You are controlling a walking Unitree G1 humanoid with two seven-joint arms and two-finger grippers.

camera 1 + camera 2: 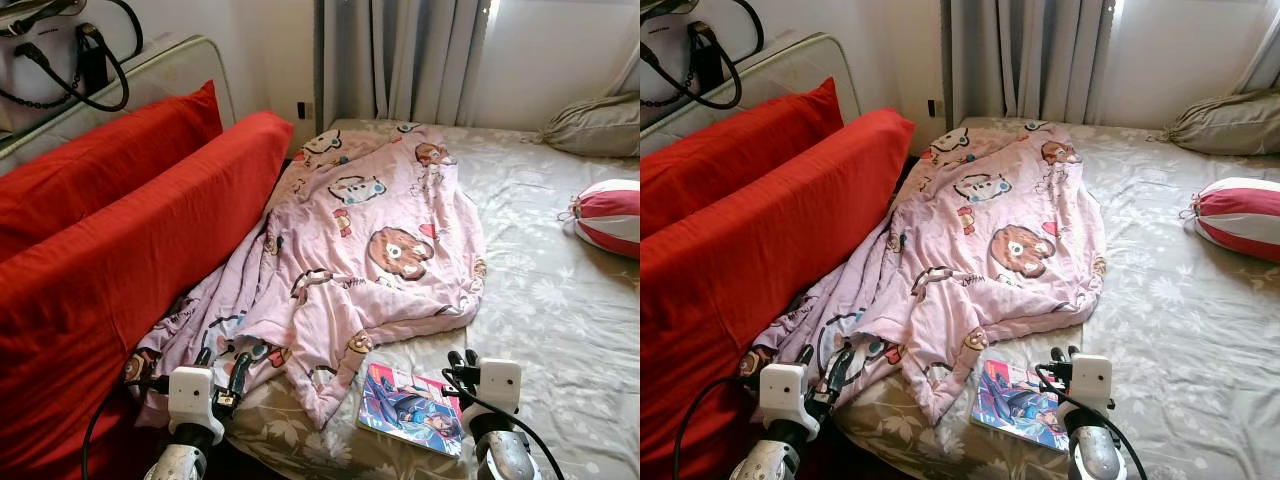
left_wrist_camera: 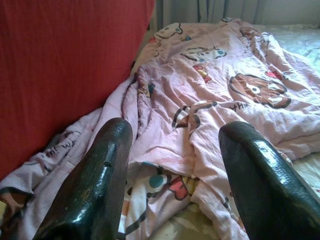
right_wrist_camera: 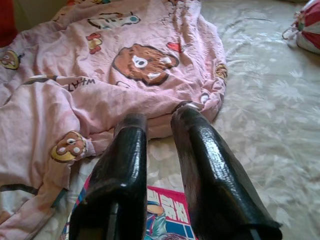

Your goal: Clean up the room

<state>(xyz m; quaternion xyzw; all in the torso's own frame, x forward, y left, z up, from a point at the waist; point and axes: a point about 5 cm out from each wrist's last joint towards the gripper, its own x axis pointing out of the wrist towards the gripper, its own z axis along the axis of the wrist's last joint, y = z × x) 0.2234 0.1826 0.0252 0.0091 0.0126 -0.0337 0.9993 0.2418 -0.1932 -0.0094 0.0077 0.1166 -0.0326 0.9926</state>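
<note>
A crumpled pink blanket (image 1: 370,230) with cartoon bear prints lies across the left half of the bed (image 1: 560,330). A colourful comic book (image 1: 412,408) rests on the floral sheet by the blanket's near corner. My left gripper (image 1: 222,362) hovers over the blanket's near edge, open and with nothing between its fingers; in the left wrist view the left gripper (image 2: 175,132) points along the blanket (image 2: 215,85). My right gripper (image 1: 462,360) is just right of the book, fingers close together and holding nothing; the right wrist view has the right gripper (image 3: 159,120) above the book (image 3: 160,215).
Two long red cushions (image 1: 150,230) stand along the bed's left side, against a headboard bearing a white handbag (image 1: 50,60). A red-and-white striped pillow (image 1: 610,215) and a grey pillow (image 1: 600,125) lie at the right. Grey curtains (image 1: 400,60) hang behind.
</note>
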